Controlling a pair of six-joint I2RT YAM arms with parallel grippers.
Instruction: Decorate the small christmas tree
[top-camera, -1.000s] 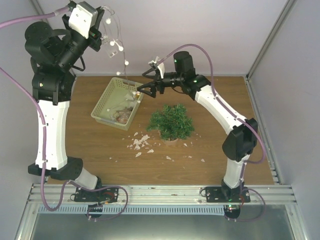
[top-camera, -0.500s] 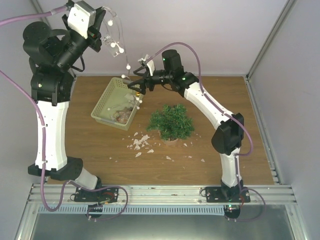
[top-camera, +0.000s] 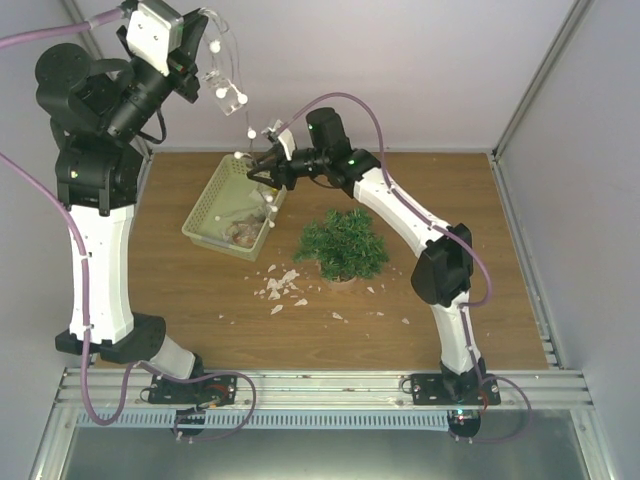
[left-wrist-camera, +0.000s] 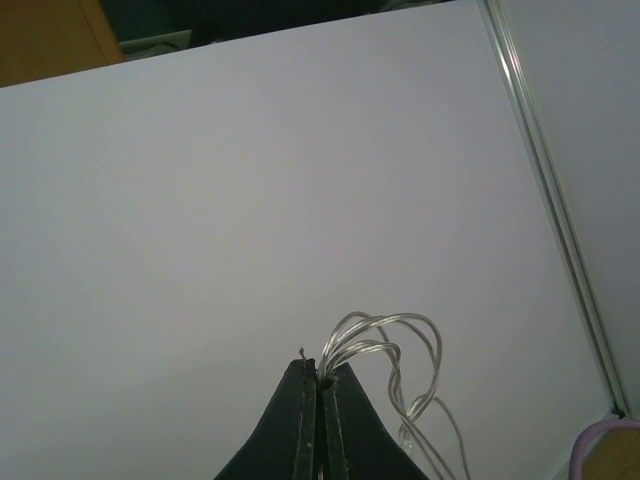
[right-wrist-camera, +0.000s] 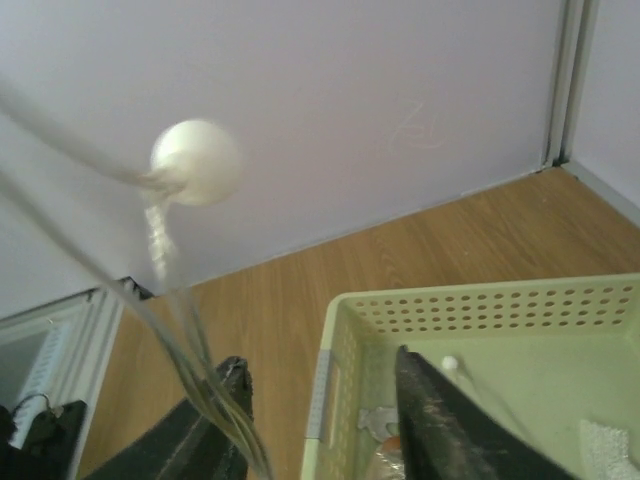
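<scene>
We found the left arm raised high over the far left corner of the table (top-camera: 200, 300). The left gripper (left-wrist-camera: 320, 372) was pressed fully closed on a bundle of clear wire loops, which its wrist camera showed sprouting from between the black fingertips against the pale back wall. That wire belonged to a strand of lights (top-camera: 240, 97) dotted with small white bulbs, and it hung down from the raised gripper toward the pale yellow-green basket (top-camera: 207, 197) below. The right arm reached across to the basket's far corner, where the right gripper (right-wrist-camera: 318, 365) met the hanging strand. Its fingers stood apart, with a clear gap through which we could see the basket's perforated rim. The wire ran down against one finger (right-wrist-camera: 228, 410) only, so we saw nothing clamped between the two. One white bulb (right-wrist-camera: 196, 161) hung just above that finger, large in the wrist view. The basket held a jumble of ornaments that we could not make out singly. The small christmas tree (top-camera: 343, 243) stood upright in its brownish pot (top-camera: 343, 282) near the middle of the table. It was to the right of the basket, apart from it, and close beside the right arm's forearm in the overhead view. White scraps (top-camera: 280, 286) lay scattered on the wood in front of the tree and the basket.
</scene>
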